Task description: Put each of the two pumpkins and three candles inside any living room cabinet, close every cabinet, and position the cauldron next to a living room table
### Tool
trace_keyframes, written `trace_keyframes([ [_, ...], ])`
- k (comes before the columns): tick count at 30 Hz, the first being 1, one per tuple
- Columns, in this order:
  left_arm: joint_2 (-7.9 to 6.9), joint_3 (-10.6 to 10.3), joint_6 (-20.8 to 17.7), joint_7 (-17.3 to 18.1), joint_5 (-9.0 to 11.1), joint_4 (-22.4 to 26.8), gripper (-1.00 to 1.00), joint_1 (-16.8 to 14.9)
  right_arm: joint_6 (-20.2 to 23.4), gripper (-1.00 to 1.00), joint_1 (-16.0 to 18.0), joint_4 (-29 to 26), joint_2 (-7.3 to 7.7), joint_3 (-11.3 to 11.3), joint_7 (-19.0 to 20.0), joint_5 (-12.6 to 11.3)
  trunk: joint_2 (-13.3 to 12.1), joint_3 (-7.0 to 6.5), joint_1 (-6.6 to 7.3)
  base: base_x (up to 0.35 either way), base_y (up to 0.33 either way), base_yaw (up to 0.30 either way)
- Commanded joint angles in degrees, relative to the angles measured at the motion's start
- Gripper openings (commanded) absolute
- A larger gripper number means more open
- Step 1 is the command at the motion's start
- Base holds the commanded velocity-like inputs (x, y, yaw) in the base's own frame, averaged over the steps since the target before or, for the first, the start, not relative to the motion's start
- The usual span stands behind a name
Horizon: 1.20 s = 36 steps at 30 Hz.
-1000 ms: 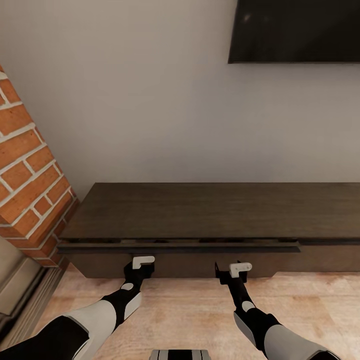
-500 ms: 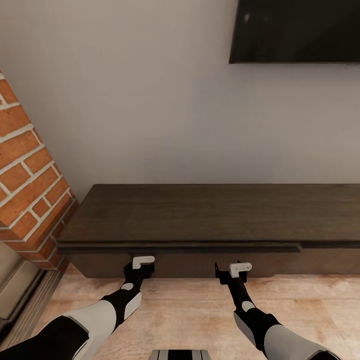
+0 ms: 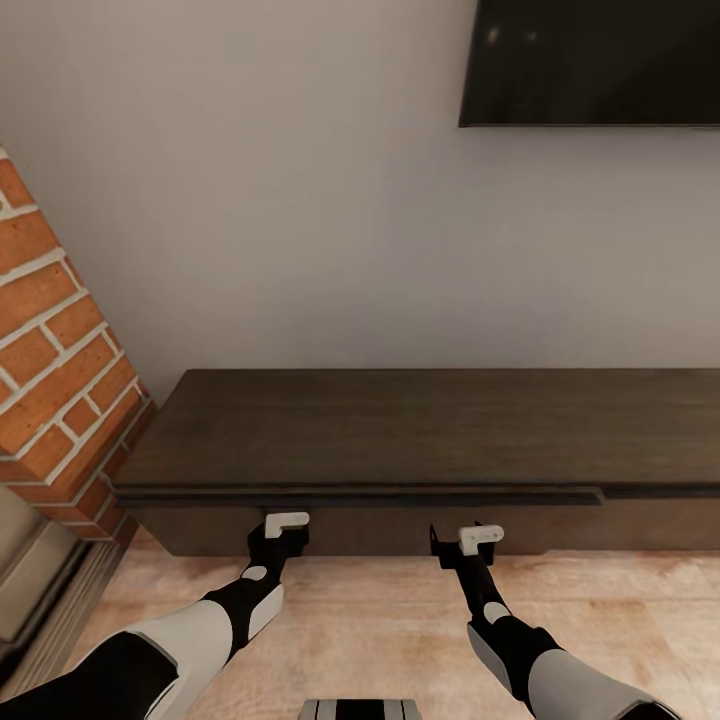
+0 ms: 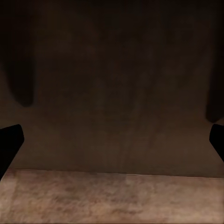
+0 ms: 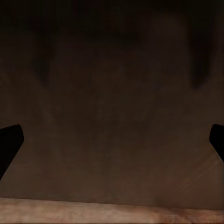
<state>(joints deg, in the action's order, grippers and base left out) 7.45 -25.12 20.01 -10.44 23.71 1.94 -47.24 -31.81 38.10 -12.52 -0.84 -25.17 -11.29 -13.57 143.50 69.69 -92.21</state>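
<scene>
The cabinet is a long, low dark-brown unit against the wall, straight ahead of me. Its left drawer front lies nearly flush, with a thin step at its right end. My left gripper and right gripper are both down at the lower drawer front, close to or touching it. In the left wrist view the dark cabinet front is right before the open left gripper. The right wrist view has the same dark front ahead of the open right gripper. Pumpkins, candles, cauldron and table are out of view.
A red brick column stands at the left, beside the cabinet's end. A dark television hangs on the grey wall above. Pale wood floor runs under my arms, and a dark floor track lies at the lower left.
One second ago a narrow gap showed behind the top edge of the left drawer front; it has closed and the front sits back against the cabinet. Both grippers have barely moved.
</scene>
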Motion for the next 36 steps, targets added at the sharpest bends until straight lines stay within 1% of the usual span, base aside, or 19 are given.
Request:
trace_keyframes([
  [1, 0.04, -0.28, 0.14, -0.28, 0.29, -0.01, 1.0, -0.05, -0.17, 1.0, 0.04, 0.04, 0.0, -0.5, -0.31, -0.41, 0.02, 0.04, 0.0, 0.095, 0.0, 0.0],
  [17, 0.03, -0.28, 0.13, -0.28, 0.29, -0.01, 1.0, -0.05, -0.17, 1.0, 0.04, 0.04, -0.03, -0.5, -0.31, -0.41, 0.02, 0.04, 0.0, 0.001, 0.0, 0.0],
  [29, 0.02, -0.28, 0.12, -0.28, 0.29, -0.04, 1.0, -0.05, -0.1, 1.0, 0.04, 0.04, -0.04, -0.5, -0.31, -0.41, 0.02, 0.04, 0.0, -0.252, -0.024, 0.0],
  [36, 0.03, -0.28, 0.11, -0.28, 0.29, -0.11, 1.0, -0.05, 0.11, 1.0, 0.04, 0.04, 0.0, -0.41, -0.31, -0.42, 0.02, 0.04, 0.0, -0.069, -0.035, 0.0],
])
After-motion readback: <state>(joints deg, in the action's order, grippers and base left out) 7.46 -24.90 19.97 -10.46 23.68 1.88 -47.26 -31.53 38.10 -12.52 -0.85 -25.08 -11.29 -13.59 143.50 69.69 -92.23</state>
